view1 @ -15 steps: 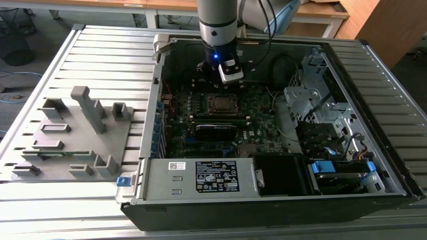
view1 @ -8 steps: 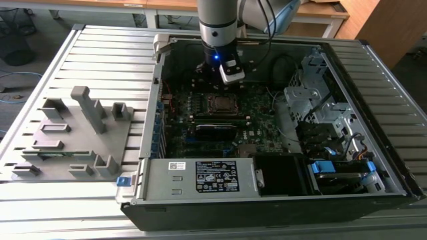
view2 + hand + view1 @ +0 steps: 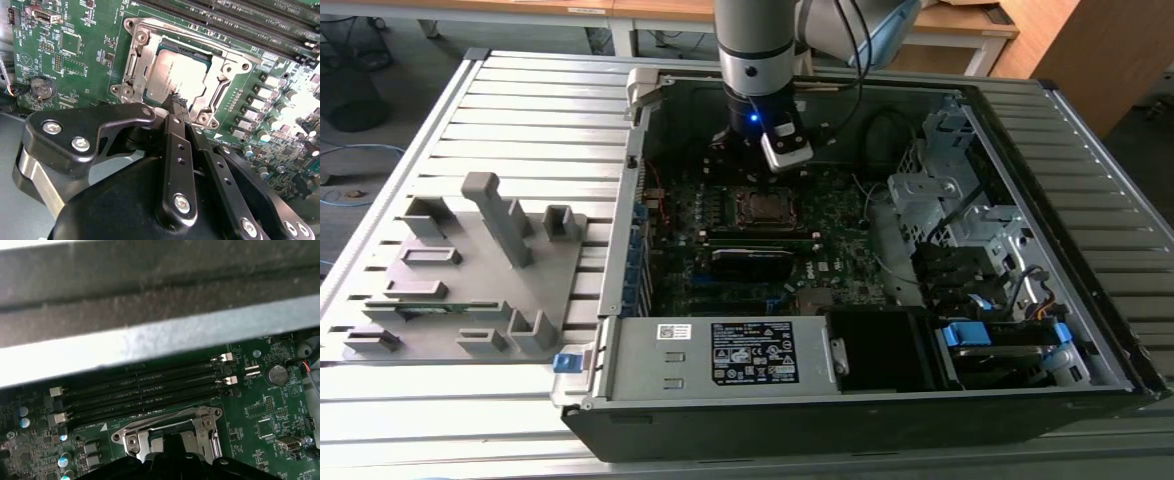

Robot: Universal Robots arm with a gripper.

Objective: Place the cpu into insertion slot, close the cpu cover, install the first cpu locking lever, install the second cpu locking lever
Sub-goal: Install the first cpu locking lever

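Black gripper (image 3: 176, 106), fingers clenched together and grasping nothing, points its tips toward 12 o'clock at the near edge of the cpu cover (image 3: 220, 82), lowered over the cpu (image 3: 172, 74) seated in the insertion slot (image 3: 134, 65).

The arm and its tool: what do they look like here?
The arm is a silver-grey cylinder with a black band and a small blue light, black cables trailing behind it. The tool is matt black: two slim fingers with small holes, linkage plates fixed by silver screws.
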